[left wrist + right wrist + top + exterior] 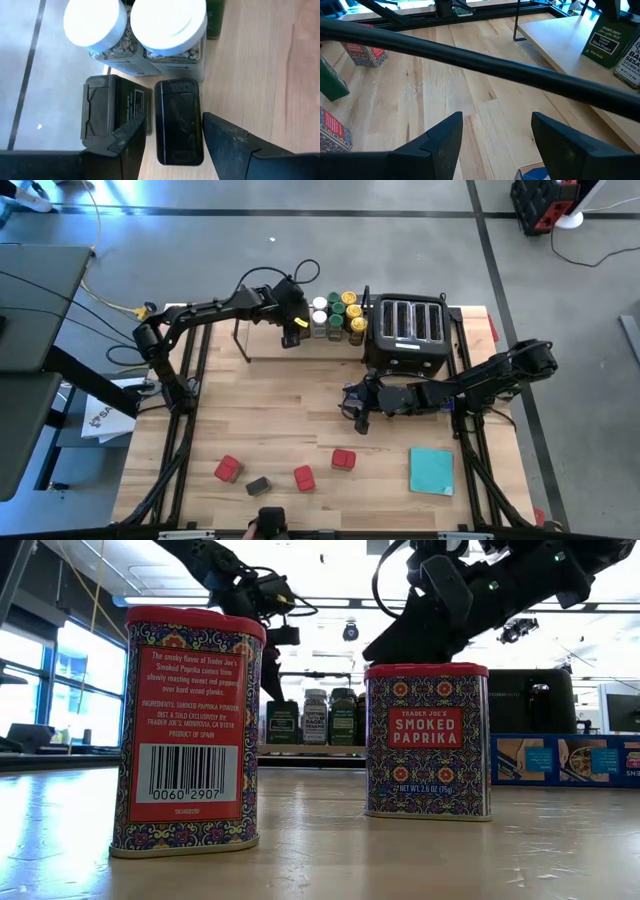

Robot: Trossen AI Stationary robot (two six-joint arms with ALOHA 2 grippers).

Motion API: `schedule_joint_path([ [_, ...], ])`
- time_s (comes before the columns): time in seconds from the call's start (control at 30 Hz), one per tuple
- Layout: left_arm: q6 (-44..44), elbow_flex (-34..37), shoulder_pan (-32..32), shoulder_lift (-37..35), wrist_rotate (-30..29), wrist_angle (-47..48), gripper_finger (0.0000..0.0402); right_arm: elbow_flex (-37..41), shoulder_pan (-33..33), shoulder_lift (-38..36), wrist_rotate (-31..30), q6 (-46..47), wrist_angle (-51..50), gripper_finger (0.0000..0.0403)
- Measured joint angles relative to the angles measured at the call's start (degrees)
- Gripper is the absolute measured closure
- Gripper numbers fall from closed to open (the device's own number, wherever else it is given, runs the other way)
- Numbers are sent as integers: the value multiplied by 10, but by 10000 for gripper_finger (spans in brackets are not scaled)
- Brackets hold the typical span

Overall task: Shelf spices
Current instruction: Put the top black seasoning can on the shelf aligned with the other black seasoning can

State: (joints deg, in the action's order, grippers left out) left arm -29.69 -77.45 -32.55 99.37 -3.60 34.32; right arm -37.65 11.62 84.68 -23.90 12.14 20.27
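The shelf (268, 342) is a light-wood plank at the table's far side, beside a black toaster (405, 330). On it stand spice jars with white, yellow and green lids (335, 315). In the left wrist view, two white-lidded jars (167, 22) stand behind two dark tins. My left gripper (175, 142) is open over the shelf, with a finger on either side of one dark tin (179, 122), which stands on the plank. My right gripper (497, 135) hangs open over the middle of the table with nothing between its fingers. Three red tins (303, 477) and a dark tin (258, 485) stand near the front edge.
A teal square (431, 470) lies at the front right. A long blue box (565, 760) lies under the right arm. The second dark tin (112, 112) stands close beside the left gripper's finger. Black wire uprights (243, 340) mark the shelf's end. Bare wood lies between the shelf and the front tins.
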Motion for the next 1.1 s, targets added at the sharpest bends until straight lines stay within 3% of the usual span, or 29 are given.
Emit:
schedule_joint_path([
  [0.23, 9, 0, 14, -46, -31, 33, 208, 0, 0, 0, 0, 1, -3, 172],
  [0.43, 57, 7, 41, -66, 11, 84, 238, 0, 0, 0, 0, 9, -3, 172],
  [0.57, 75, 54, 61, -54, 12, 24, 294, 0, 0, 0, 0, 9, -4, 172],
  [0.8, 91, 125, 60, -51, -48, -92, 386, 0, 0, 0, 0, 9, -7, 172],
  [1.1, 91, 164, 35, -51, -64, -184, 400, 0, 0, 0, 0, 9, -8, 172],
])
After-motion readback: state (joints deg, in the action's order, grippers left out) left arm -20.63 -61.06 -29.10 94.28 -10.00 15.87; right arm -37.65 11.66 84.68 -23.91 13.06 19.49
